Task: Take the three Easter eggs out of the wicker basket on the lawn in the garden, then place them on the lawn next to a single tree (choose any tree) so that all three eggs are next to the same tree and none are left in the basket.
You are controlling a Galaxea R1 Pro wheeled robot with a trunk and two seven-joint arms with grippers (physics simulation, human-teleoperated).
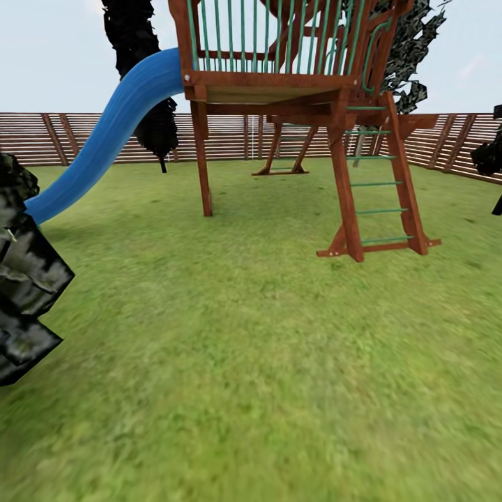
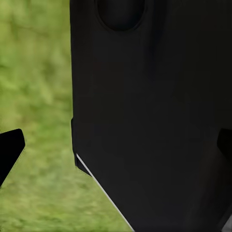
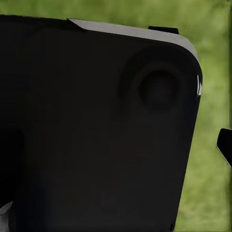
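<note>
Green lawn (image 1: 265, 362) stretches out ahead, running up to the slatted wooden fence (image 1: 230, 136) at the garden's far edge, with a wooden play tower (image 1: 293, 90), its blue slide (image 1: 104, 139) and ladder (image 1: 380, 185) standing mid-grass. Dark blocky foliage (image 1: 24, 293) crowds the lawn's left edge. No eggs, no wicker basket here, so the robot looks to be travelling, searching. Both wrist views look down past dark robot bodywork (image 2: 154, 116) onto grass; whether either end effector is open or closed cannot be told. Next call: turn the base and head until the basket comes up on the lawn.
</note>
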